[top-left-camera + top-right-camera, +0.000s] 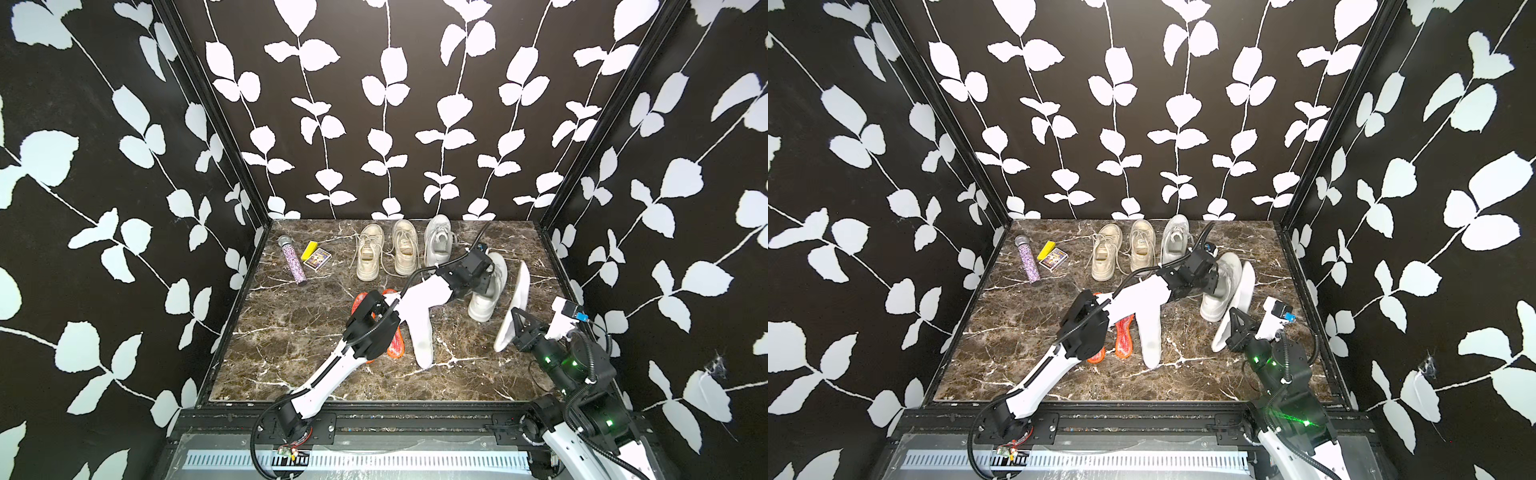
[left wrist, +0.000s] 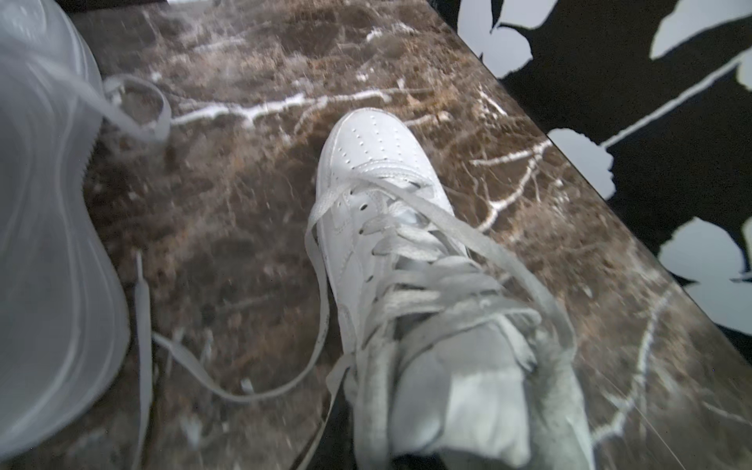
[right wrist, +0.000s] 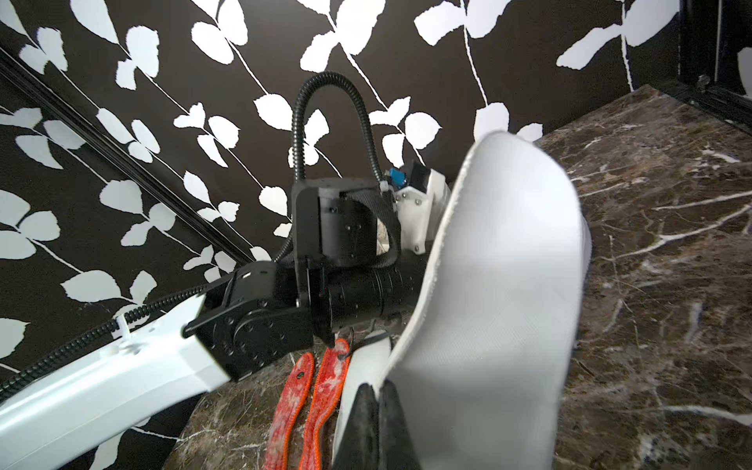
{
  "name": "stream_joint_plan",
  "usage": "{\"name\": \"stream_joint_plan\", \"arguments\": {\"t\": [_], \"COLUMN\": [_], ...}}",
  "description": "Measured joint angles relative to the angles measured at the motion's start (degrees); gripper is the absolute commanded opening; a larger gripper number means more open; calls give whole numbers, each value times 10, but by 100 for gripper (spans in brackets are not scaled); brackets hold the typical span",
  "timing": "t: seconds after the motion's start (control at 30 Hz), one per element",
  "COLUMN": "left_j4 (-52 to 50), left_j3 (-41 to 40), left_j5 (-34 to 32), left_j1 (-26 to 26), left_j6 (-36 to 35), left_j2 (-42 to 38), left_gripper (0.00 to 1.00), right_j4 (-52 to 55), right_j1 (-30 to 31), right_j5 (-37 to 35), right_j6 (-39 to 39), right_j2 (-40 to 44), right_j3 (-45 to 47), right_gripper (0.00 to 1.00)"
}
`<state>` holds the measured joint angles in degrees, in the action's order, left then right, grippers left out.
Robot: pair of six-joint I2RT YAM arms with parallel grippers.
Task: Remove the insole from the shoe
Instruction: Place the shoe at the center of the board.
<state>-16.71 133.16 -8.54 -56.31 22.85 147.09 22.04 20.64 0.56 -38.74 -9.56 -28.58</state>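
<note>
Both arms are the same build: white shell links, black joint housings.

Left arm (image 1: 332, 370), centre-bottom in a top view: black corrugated conduit (image 3: 329, 101) with a white zip tie (image 3: 122, 325) on the link. Small screws ring the joint cap (image 3: 252, 325). The white wrist camera housing (image 3: 415, 211) carries a blue connector (image 3: 394, 177).

Right arm (image 1: 582, 370), lower right: green LEDs (image 1: 548, 360) lit on the joints. Right claw (image 3: 378, 392): black wedge fingers.

Probably loose red/green wiring (image 1: 287, 451) at the left base, too small to confirm.
</note>
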Motion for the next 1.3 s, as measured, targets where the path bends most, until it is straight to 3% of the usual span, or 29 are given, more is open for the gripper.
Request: {"name": "stream_joint_plan", "arguments": {"t": [0.17, 0.47, 0.73, 0.93, 1.3], "left_j4": [-3, 29, 62, 85, 122], "left_j3": [94, 141, 176, 176, 172], "left_j5": [-14, -36, -63, -73, -76], "left_j1": [16, 36, 57, 71, 75], "left_j6": [-41, -128, -165, -171, -181], "left_j2": [60, 94, 120, 124, 124], "left_gripper": [0, 0, 0, 6, 41], "right_j4": [28, 37, -1, -40, -80], "right_j1": [0, 0, 0, 9, 55], "right_j5": [1, 25, 72, 101, 106], "right_j6": [0, -5, -28, -21, 11], "right_j2": [5, -12, -94, -173, -246], "right_j3": [7, 68, 118, 125, 125], "right_gripper": [0, 0, 0, 0, 0]}}
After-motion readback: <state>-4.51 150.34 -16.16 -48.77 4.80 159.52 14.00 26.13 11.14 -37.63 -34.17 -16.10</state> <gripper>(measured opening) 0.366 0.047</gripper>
